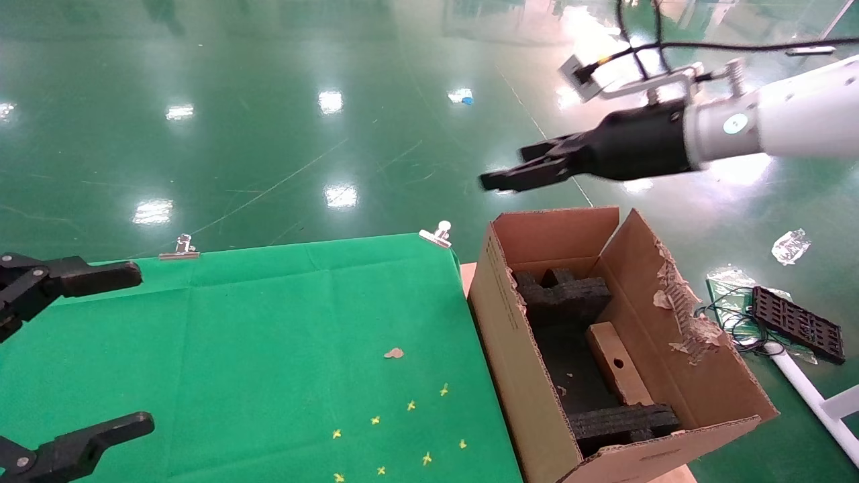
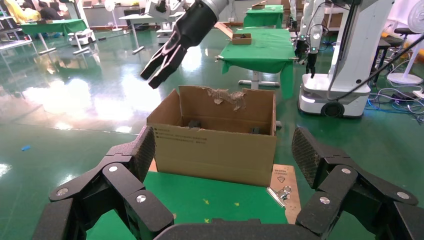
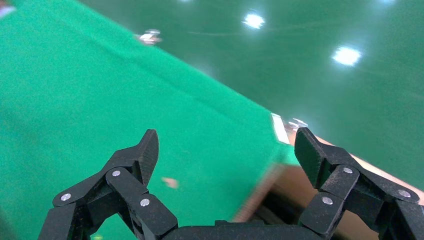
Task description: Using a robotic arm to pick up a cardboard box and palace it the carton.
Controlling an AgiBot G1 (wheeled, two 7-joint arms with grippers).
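Note:
The carton stands open at the right end of the table, with a torn flap and black foam inserts. The slim cardboard box lies tilted inside it, its round hole showing. My right gripper, on the white robotic arm, hangs open and empty above the carton's far left corner. It also shows in the left wrist view and in its own view, over the carton's edge. My left gripper is open and empty at the table's left side, facing the carton.
A green cloth covers the table, held by metal clips. Small yellow marks dot its front. A black tray, cables and a white frame lie on the floor right of the carton. Another robot stands beyond.

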